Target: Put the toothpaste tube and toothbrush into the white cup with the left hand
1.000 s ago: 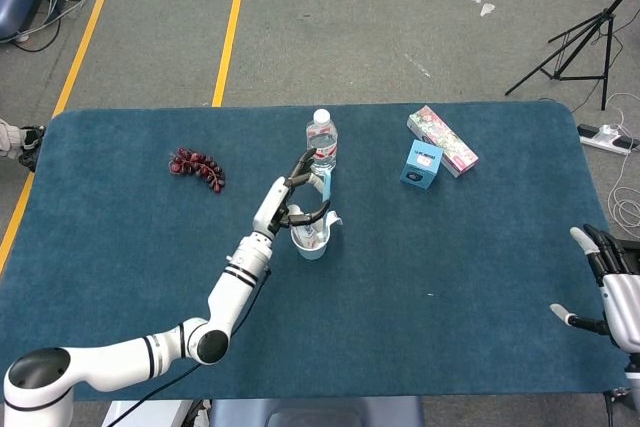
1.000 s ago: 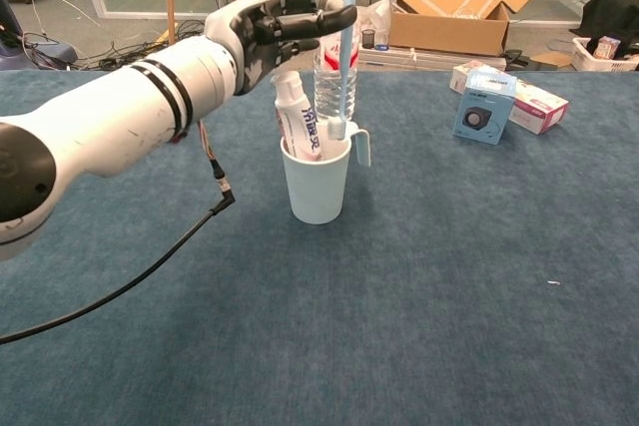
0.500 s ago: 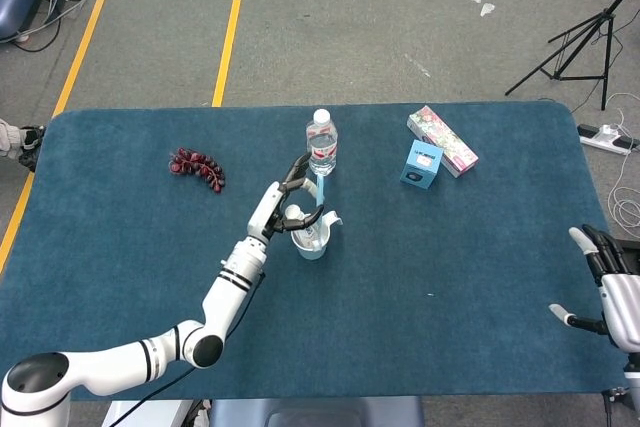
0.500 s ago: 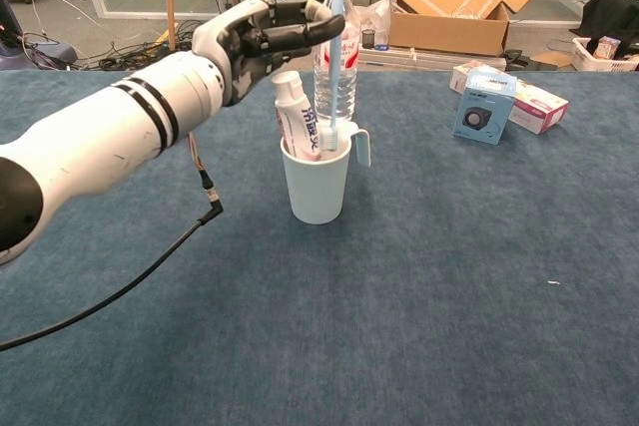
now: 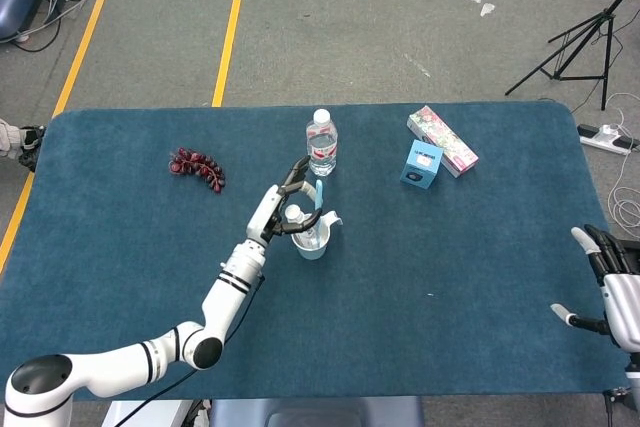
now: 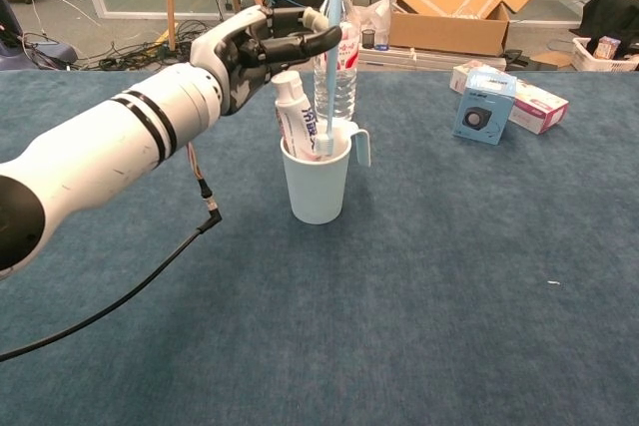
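Note:
The white cup [image 6: 318, 185] [image 5: 312, 243] stands mid-table with its handle to the right. A white toothpaste tube [image 6: 296, 117] stands upright inside it, cap up. My left hand [image 6: 262, 44] [image 5: 283, 204] hovers over the cup's left side and pinches a light-blue toothbrush [image 6: 330, 57] near its top. The brush hangs upright with its head [image 6: 322, 146] dipped just below the rim. My right hand [image 5: 612, 287] rests off the table's right edge with its fingers spread and nothing in them.
A clear water bottle [image 5: 321, 142] [image 6: 339, 67] stands right behind the cup. A blue box [image 5: 422, 164] [image 6: 481, 106] and a floral carton [image 5: 443, 139] lie at the back right. Dark grapes [image 5: 197, 167] sit at the back left. A black cable [image 6: 140, 286] hangs from my left arm.
My left hand has lowered the toothbrush and drifted slightly left, so the brush head has gone from level with the cup's rim to inside the cup. The right hand has stayed still.

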Controlling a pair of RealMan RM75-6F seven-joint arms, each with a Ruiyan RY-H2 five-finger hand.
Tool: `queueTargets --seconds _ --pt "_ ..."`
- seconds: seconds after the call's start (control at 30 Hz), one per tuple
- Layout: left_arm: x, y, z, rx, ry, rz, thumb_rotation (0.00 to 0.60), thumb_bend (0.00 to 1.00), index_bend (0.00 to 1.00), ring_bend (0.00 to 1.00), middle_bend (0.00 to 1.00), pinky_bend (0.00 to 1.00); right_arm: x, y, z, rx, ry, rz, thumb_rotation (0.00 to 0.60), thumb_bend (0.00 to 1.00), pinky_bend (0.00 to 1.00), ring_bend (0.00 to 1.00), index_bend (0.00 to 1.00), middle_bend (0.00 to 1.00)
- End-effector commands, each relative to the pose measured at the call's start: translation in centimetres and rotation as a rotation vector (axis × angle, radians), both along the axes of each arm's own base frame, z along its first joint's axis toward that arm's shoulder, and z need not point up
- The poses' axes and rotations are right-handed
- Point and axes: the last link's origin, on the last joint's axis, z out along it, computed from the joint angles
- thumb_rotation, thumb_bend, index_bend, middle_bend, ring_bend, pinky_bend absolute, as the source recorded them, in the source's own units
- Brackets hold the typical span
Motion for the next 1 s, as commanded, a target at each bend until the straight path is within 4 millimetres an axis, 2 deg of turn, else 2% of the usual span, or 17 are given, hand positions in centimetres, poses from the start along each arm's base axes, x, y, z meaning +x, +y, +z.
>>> queueTargets --seconds 0.03,0.67,0.83,1.0 --pt "-0.1 0.1 -0.3 -0.003 0.0 0.0 0.6 0.46 0.71 0.0 0.0 0.0 0.0 0.0 0.0 -0.001 0.0 0.0 0.6 0.0 0.42 0.0 0.09 0.07" --pt "-1.2 -0.1 -1.1 -0.029 0.0 0.012 0.6 0.46 0.71 0.0 0.0 0.0 -0.1 -0.1 0.0 0.003 0.001 -0.004 0.6 0.0 0.42 0.0 0.09 0.07" --pt "-1.4 -0.2 -1.2 -0.038 0.001 0.008 0.6 0.46 0.66 0.0 0.0 0.0 -0.1 -0.1 0.0 0.004 0.001 -0.005 0.6 0.0 0.42 0.0 0.09 0.07" --pt "-1.5 -0.1 -1.3 -0.048 0.008 0.004 0.6 0.46 0.57 0.0 0.0 0.0 0.0 -0.1 0.0 0.004 0.001 -0.005 0.6 0.0 0.42 0.0 0.09 0.07"
